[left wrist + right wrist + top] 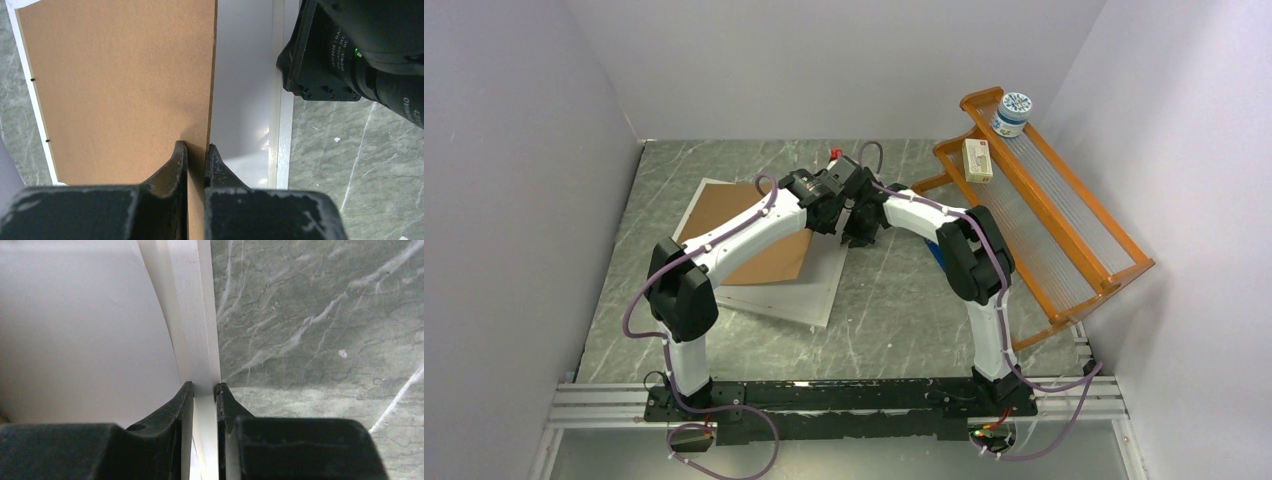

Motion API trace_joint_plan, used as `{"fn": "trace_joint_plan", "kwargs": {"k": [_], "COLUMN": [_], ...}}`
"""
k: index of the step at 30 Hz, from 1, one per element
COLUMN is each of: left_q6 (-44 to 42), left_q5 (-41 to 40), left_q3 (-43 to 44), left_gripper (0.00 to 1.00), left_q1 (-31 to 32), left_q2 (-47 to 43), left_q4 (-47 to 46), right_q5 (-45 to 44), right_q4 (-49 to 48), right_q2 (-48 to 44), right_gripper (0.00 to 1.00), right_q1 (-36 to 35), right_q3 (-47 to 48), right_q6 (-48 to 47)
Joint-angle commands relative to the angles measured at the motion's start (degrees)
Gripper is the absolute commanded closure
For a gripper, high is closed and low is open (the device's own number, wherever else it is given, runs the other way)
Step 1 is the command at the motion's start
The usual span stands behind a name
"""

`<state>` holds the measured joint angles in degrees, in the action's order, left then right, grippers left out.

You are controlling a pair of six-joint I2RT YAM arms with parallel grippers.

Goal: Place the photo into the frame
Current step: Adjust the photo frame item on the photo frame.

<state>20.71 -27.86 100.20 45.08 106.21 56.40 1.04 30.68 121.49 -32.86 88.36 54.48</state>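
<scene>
Step in hand: seating the photo, with the back not yet closed.

- Left claw [196,147]: clamped tight on the right edge of the brown backing board [120,90], holding that edge tilted up off the frame [280,150]. The board's far side lies over the frame's left part.
- Right claw [204,386]: narrow, pinched on a white strip at the frame's right rim. It reads as the rim itself. Can't tell if the photo's edge is in the pinch too.
- Photo [75,340]: judging by the plain white sheet inside the rim, it's face down in the frame, to the right of the raised board. Its edge bows up beside the right claw, so it looks not fully flat.
- The frame lies flat on the grey marbled surface [310,315], left of centre between the 2 arms.

Next move, my read: get that bowed edge flat inside the rim before the board comes down. Then lower the board square to the rim. The 2 wrists are nearly touching, so keep motions small. Risk: the board drops on a curled edge and creases the print.
</scene>
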Motion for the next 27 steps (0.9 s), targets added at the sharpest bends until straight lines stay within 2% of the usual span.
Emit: {"fn": "trace_joint_plan", "kwargs": {"k": [1,5,7,8,10,13,16,22,27], "left_q6": [7.4,7.4,7.4,7.4,7.4,7.5,7.6,8.0,8.2], "left_q5": [10.3,10.1,10.1,10.1,10.2,10.3,10.6,11.0,11.2], "left_q3": [-1.3,-1.3,-1.4,-1.3,-1.4,-1.5,-1.5,-2.0,-2.1], "left_gripper": [0.97,0.97,0.97,0.97,0.97,0.98,0.98,0.97,0.97], "left_q1": [-0.8,-0.9,-1.0,-0.9,-1.0,-1.0,-1.1,-1.4,-1.4], "left_q2": [-1.4,-1.4,-1.3,-1.3,-1.3,-1.3,-1.3,-1.7,-2.0], "left_q4": [1.2,1.2,1.2,1.2,1.2,1.1,0.8,0.5,0.4], "right_q5": [-2.9,-2.4,-2.0,-1.6,0.7,5.3,7.4,7.3,8.3], "right_q4": [2.3,1.6,0.3,-0.8,-5.4,-12.1,-18.1,-19.9,-19.9], "right_q2": [1.2,0.9,0.0,-0.8,-3.2,-7.6,-12.1,-17.9,-18.9], "right_gripper": [0.99,1.0,0.96,0.91,0.7,0.56,0.47,0.42,0.4], "right_q1": [1.0,1.1,1.2,1.4,1.9,2.4,2.3,-0.2,-4.8], "right_q3": [-3.0,-3.3,-4.1,-4.7,-7.2,-12.3,-19.4,-27.9,-29.8], "right_q6": [-1.1,-1.4,-1.4,-1.2,-1.0,-0.9,0.6,3.5,6.5]}}
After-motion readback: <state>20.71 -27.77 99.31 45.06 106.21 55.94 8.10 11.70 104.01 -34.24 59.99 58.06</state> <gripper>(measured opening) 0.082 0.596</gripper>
